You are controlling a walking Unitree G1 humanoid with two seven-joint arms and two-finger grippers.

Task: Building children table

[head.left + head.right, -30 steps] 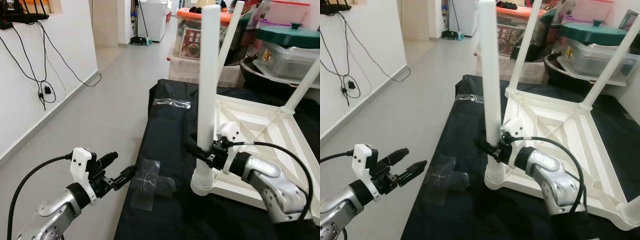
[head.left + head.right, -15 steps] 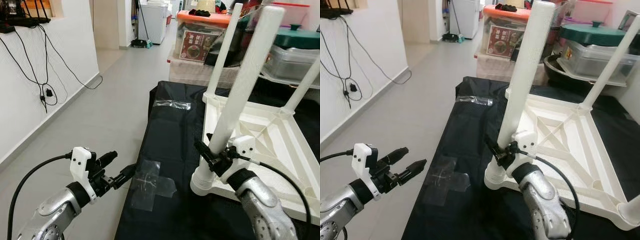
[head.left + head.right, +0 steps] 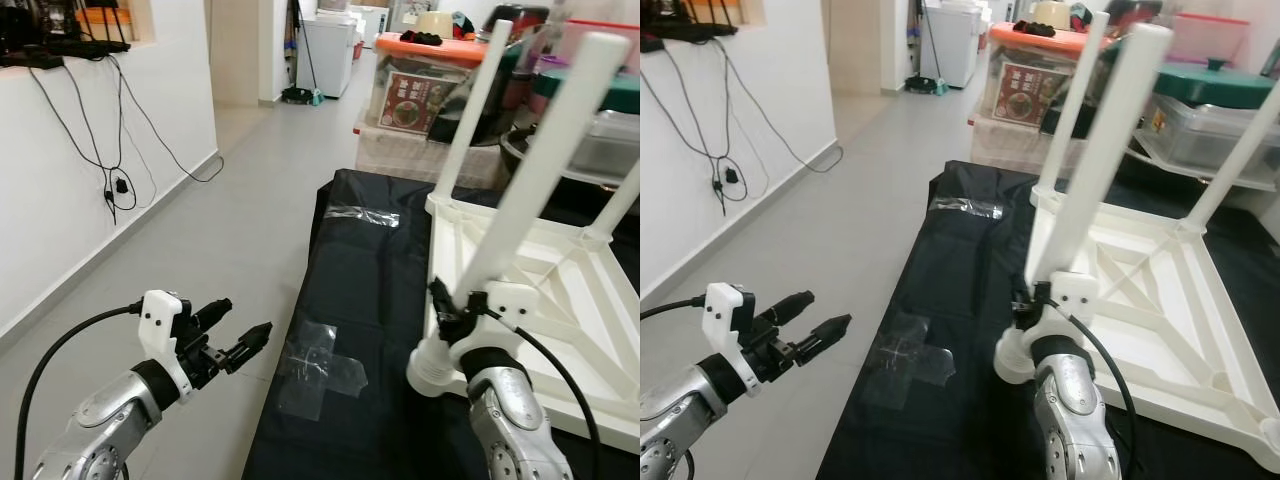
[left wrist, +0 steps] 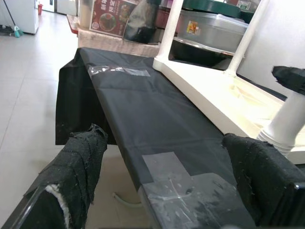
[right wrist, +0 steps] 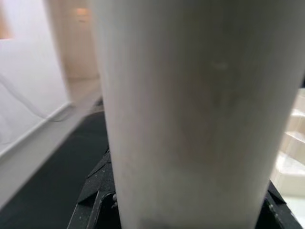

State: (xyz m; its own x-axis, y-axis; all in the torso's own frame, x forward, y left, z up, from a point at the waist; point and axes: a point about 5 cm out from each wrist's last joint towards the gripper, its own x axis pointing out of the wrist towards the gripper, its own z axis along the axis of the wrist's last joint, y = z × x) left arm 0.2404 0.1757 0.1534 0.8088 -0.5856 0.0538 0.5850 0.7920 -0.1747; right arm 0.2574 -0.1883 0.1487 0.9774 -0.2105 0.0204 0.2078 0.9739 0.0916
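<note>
A white plastic children's table (image 3: 560, 270) lies upside down on a black-covered surface (image 3: 370, 260). My right gripper (image 3: 447, 305) is shut on its near-left leg (image 3: 530, 170), just above the socket (image 3: 435, 365). That leg leans to the right and away from me. In the right wrist view the white leg (image 5: 190, 114) runs between the black fingers (image 5: 95, 200). Two other legs (image 3: 470, 110) (image 3: 620, 200) stand in their corners. My left gripper (image 3: 248, 315) hangs open off the left edge of the surface, holding nothing, its fingers (image 4: 81, 157) wide apart.
Clear tape patches (image 3: 320, 360) (image 3: 362, 215) stick to the black cover. Storage boxes and lidded tubs (image 3: 420, 90) are stacked behind the surface. To the left lie grey floor (image 3: 240, 220) and a white wall with dangling cables (image 3: 110, 150).
The held leg has tilted from upright to leaning right, with my right gripper still on it. The view has shifted a little. My left gripper has stayed where it was.
</note>
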